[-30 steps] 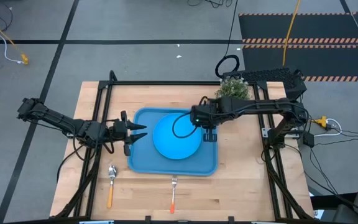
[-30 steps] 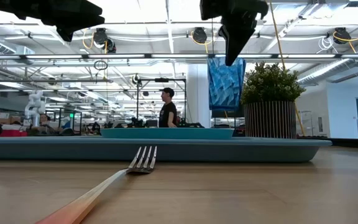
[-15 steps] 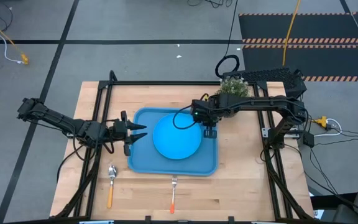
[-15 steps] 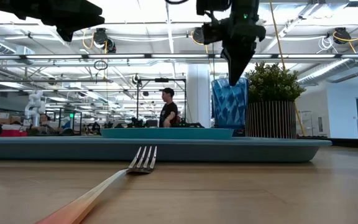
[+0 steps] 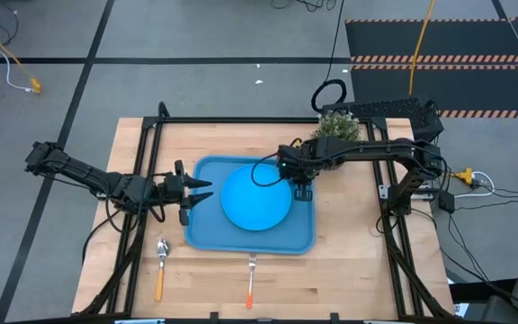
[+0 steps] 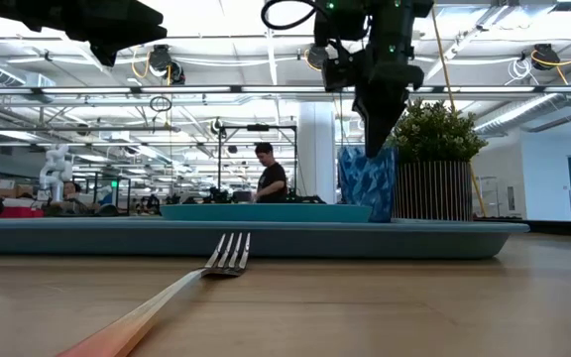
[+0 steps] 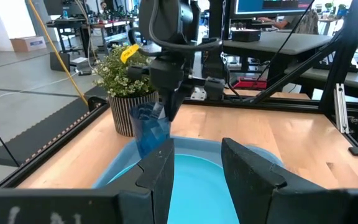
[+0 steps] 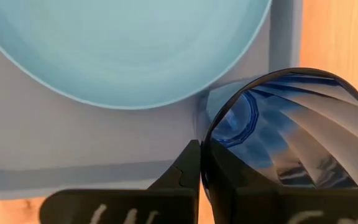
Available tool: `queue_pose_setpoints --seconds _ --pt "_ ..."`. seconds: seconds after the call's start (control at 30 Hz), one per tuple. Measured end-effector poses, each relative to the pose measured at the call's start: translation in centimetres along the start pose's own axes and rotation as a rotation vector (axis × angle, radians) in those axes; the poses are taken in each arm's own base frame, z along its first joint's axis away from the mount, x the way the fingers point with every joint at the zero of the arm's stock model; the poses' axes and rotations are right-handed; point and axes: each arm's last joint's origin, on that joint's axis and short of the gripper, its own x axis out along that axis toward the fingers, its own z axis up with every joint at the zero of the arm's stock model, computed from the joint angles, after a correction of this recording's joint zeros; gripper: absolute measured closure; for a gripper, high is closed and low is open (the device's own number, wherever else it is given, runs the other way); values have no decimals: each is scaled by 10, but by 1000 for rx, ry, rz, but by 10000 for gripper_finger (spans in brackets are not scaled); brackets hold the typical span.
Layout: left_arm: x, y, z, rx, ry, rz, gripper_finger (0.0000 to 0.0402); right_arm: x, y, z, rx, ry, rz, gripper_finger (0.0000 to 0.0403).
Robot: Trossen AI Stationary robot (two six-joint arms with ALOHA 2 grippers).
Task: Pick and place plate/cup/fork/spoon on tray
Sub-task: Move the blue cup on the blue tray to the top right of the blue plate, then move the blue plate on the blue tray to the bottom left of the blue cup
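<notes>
The light-blue tray [image 5: 207, 236] lies mid-table with the round blue plate [image 5: 255, 196] on it. My right gripper [image 5: 301, 186] is shut on the dark-blue cup [image 6: 367, 183], which stands upright at the tray's far right corner, beside the plate [image 8: 123, 50]. The tray rim [image 6: 266, 238] hides the cup's base in the low view. My left gripper [image 5: 200, 191] is open and empty at the tray's left edge. The spoon [image 5: 161, 265] and the fork [image 5: 251, 279] lie on the table in front of the tray. My right gripper holds the cup by its rim [image 8: 205, 144], one finger inside the cup and one outside. The fingers [image 6: 377, 124] come from above, pointing down. The cup stands upright below them, low in the tray; whether its base touches the tray floor I cannot tell.
A potted plant [image 5: 335, 126] stands just behind the tray's far right corner, close to the cup [image 7: 149, 127]. Black frame rails [image 5: 142, 180] run along the table's left and right sides. Bare wood lies in front of the tray around the fork [image 6: 228, 253].
My right gripper has gone down with the cup, from well above the tray until the cup's base sits behind the tray rim. The cup has stayed upright. The left arm has kept still.
</notes>
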Motion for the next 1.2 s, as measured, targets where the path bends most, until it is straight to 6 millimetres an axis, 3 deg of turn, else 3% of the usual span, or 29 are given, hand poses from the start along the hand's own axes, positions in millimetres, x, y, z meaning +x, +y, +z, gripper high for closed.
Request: queue_pose_setpoints --seconds 0.37,0.9,1.2 --pt "0 0 0 -1 -1 0 266 10 -2 -2 18 -13 18 399" --pt "0 0 0 4 -1 0 266 9 -3 -1 39 -26 13 336" --pt "0 0 0 12 -2 0 266 -25 7 -10 56 -129 -50 293"
